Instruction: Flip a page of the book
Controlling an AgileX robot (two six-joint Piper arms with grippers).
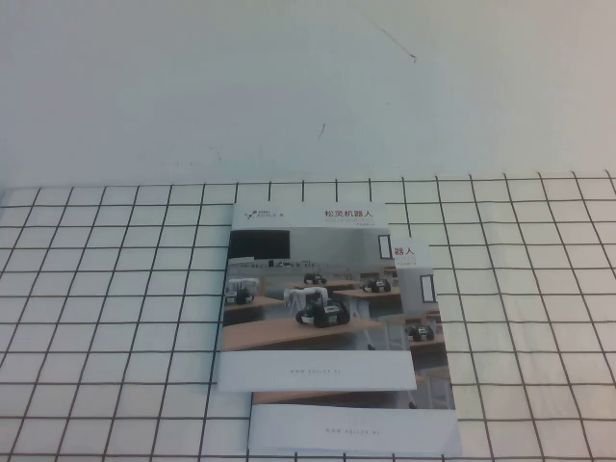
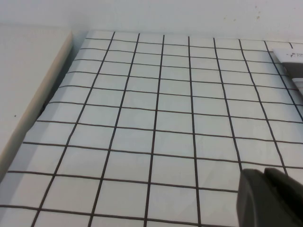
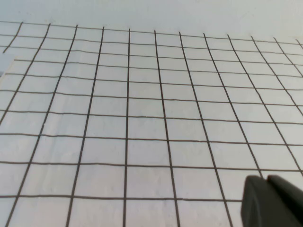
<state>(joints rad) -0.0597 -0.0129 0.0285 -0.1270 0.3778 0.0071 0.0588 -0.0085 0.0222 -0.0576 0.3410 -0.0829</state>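
Far band of scene: white table point(image 1: 308, 87), bare surface marked by faint dark scratches point(image 1: 395, 43).

Near band: white mat point(image 1: 96, 318) with black grid lines, spread flat across full width from left edge to right edge.

Left side: left gripper point(image 2: 271, 201), caught by left wrist view only, as a dark body above the mat point(image 2: 151, 118). Positioned left of the book, well apart from it, with a strip of the book's edge point(image 2: 291, 59) just visible beyond several grid squares. Nothing seen in its grasp. Degree of opening: cannot tell. Raised white slab point(image 2: 33, 75) bordering the mat on the side away from the book.

Centre: book point(image 1: 313, 298), lying flat on the mat, closed, spine side left, title at far edge. Page point(image 1: 289, 250) down flat, classroom-robot photo facing up, red Chinese title point(image 1: 354, 216) above the photo. No contact with either gripper.

Under the book: second booklet point(image 1: 385, 428), same cover, shifted right and near, showing only as strips along the book's right and near edges.

Right side: right gripper point(image 3: 272, 202), caught by right wrist view only, as a dark body above bare mat point(image 3: 142, 118). Nothing seen in its grasp. Degree of opening: cannot tell.
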